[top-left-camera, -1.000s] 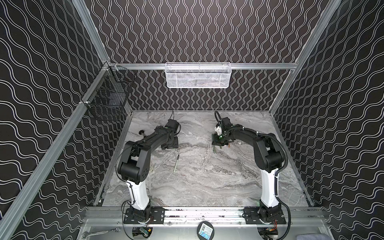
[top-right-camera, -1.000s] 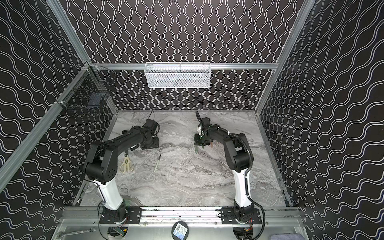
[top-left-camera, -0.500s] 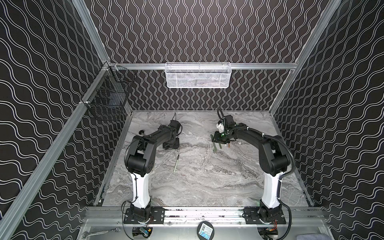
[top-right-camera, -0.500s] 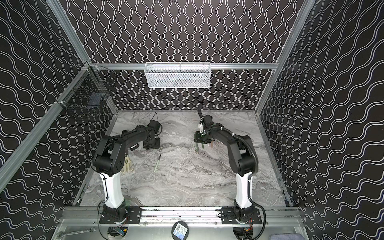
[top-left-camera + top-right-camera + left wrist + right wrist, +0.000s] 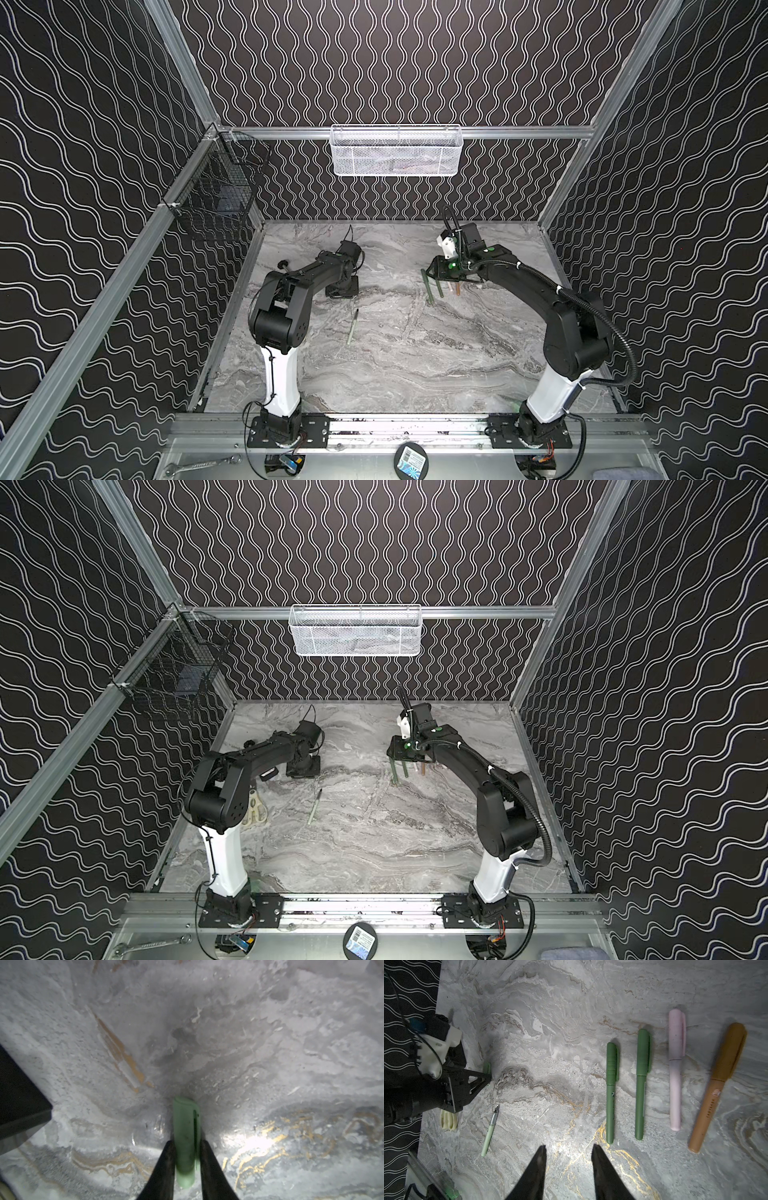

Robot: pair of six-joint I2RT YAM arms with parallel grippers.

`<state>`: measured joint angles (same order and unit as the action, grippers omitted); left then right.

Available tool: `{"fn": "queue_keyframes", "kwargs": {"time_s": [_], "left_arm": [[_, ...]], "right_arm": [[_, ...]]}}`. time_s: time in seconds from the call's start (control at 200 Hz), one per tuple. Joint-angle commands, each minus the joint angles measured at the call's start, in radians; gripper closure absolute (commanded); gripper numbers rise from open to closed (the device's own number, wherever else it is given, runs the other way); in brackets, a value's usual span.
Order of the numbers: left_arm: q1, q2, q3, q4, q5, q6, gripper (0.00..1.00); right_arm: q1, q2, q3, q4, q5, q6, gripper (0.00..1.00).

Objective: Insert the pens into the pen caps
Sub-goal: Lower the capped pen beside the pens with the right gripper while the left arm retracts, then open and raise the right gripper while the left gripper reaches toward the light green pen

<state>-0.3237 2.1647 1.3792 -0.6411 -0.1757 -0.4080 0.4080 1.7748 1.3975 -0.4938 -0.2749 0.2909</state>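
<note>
Pale green cap (image 5: 186,1136) pinched between the fingers of the left hand (image 5: 186,1142), while the right hand (image 5: 568,1148) is open, its fingers spread above the counter (image 5: 571,1022).
In a top view the left hand works near 10 o'clock on the marble counter, and the uncapped pale green pen (image 5: 352,326) lies apart at its 6 o'clock. The dark green pen (image 5: 610,1093), second dark green pen (image 5: 641,1084), pink pen (image 5: 675,1070) and gold-brown pen (image 5: 716,1088), all capped, lie side by side near 1 o'clock, beside the right hand.
</note>
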Motion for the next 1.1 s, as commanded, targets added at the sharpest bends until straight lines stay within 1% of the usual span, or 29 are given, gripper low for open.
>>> {"fn": "queue_keyframes", "kwargs": {"time_s": [0.0, 0.325, 0.505, 0.691, 0.866, 0.951, 1.096], "left_arm": [[-0.01, -0.005, -0.006, -0.012, 0.007, 0.021, 0.77], [-0.068, -0.052, -0.008, -0.006, 0.007, 0.021, 0.78], [-0.123, -0.057, 0.005, -0.005, 0.036, 0.023, 0.78], [-0.207, -0.06, 0.027, -0.002, 0.048, 0.005, 0.79], [-0.318, -0.053, 0.062, -0.008, 0.046, -0.027, 0.79], [-0.373, -0.045, 0.061, -0.007, 0.048, -0.048, 0.79], [-0.467, -0.044, 0.017, 0.034, 0.076, -0.104, 0.79]], "right_arm": [[0.0, -0.024, -0.011, 0.012, 0.003, -0.004, 0.61], [0.0, -0.116, -0.051, 0.028, 0.008, 0.002, 0.6], [-0.001, -0.163, -0.087, 0.041, 0.033, 0.005, 0.6], [-0.003, -0.199, -0.112, 0.038, 0.063, 0.005, 0.59], [-0.012, -0.24, -0.137, 0.035, 0.09, 0.011, 0.59], [-0.022, -0.267, -0.159, 0.038, 0.096, 0.014, 0.59], [-0.034, -0.32, -0.198, 0.043, 0.102, 0.02, 0.58]]}}
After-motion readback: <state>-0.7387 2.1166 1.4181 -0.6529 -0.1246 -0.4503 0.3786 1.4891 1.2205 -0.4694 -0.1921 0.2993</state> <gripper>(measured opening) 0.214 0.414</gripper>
